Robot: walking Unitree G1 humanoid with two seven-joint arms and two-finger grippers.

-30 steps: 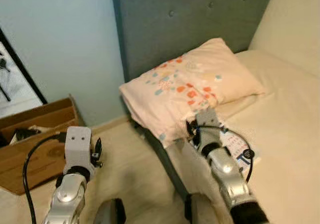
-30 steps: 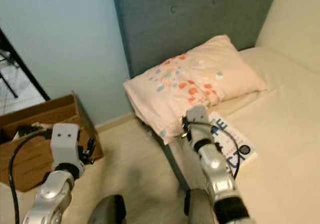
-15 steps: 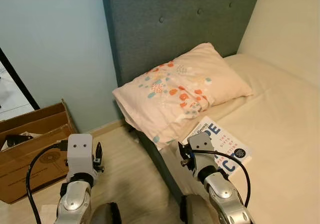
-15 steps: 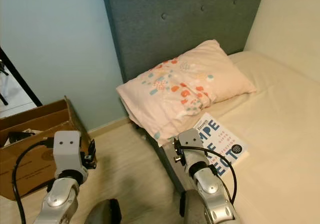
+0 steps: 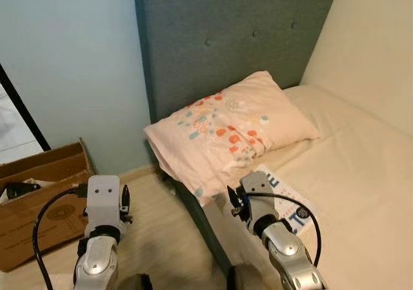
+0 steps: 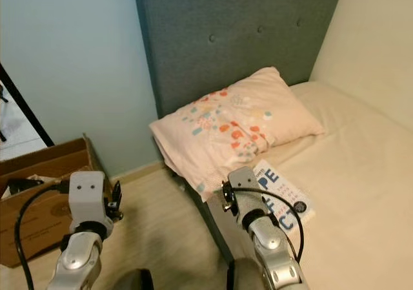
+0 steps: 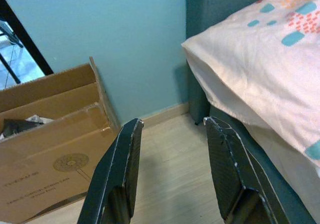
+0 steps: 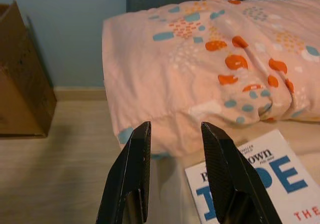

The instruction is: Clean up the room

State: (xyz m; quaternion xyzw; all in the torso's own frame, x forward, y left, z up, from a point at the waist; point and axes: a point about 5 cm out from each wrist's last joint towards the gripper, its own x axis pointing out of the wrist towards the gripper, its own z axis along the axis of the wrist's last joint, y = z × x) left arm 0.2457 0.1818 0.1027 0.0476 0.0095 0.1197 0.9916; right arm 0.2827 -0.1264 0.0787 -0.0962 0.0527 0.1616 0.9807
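Currently my right gripper [image 8: 172, 176] hangs with fingers spread and empty above the book [image 6: 284, 198], lower centre of frame, beside the pillow [image 6: 235, 123]; closing now would pinch only air.

Pale blue wall [image 5: 71, 57], wooden floor [image 5: 161, 238], grey tufted headboard [image 5: 219, 38].
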